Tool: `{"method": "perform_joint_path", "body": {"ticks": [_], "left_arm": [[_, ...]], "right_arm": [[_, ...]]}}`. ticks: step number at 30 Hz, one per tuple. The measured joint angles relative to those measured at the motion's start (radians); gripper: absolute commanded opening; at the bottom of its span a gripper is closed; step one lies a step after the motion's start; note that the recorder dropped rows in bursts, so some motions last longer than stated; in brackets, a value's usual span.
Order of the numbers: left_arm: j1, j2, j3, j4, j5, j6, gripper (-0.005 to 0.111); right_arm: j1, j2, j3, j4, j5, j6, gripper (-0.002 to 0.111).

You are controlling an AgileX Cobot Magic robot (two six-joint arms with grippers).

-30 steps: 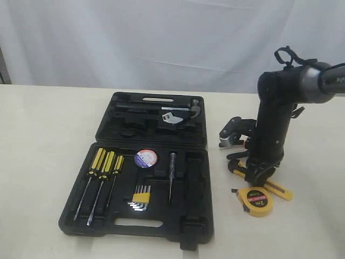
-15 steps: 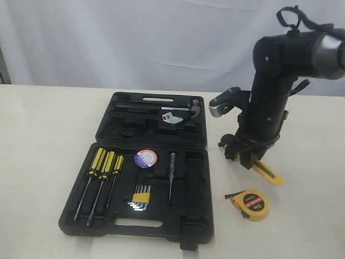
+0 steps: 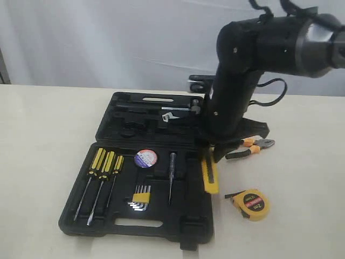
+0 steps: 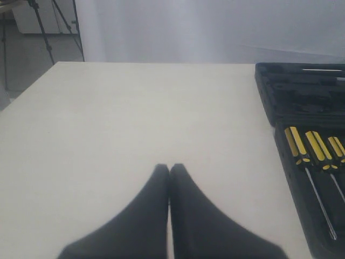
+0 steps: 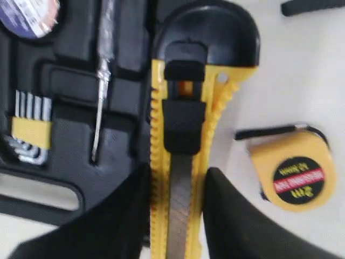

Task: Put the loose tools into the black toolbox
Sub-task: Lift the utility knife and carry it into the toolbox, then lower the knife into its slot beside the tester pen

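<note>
Yellow-black utility knife [image 5: 183, 121], ribbed yellow edges

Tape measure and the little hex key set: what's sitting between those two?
In the right wrist view, the yellow utility knife, gripped by the right gripper, and a thin pen-like tool resting in the toolbox lie between them.

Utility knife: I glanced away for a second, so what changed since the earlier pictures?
The right tool, shut on the utility knife, lifted it off the table and carried it left, over the toolbox's right edge. The screwdrivers and hex keys stayed put.
</note>
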Motion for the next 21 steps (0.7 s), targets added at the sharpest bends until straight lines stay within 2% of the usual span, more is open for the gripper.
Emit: {"method": "perform_joint_path", "body": {"ticks": [4,9,21], "left_arm": [[0.0,0.0,0.0,0.0,0.0,0.0,0.0],[0.0,0.0,0.0,0.0,0.0,0.0,0.0],[0.0,0.0,0.0,0.0,0.0,0.0,0.0]], "right_arm": [[0.039,0.065,0.0,-0.002,-0.083,0.065,0.003],[0.053,0.129,0.0,-0.007,-0.103,0.144,0.003],[0.053,0.203,0.0,-0.017,-0.14,0.153,0.003]]}}
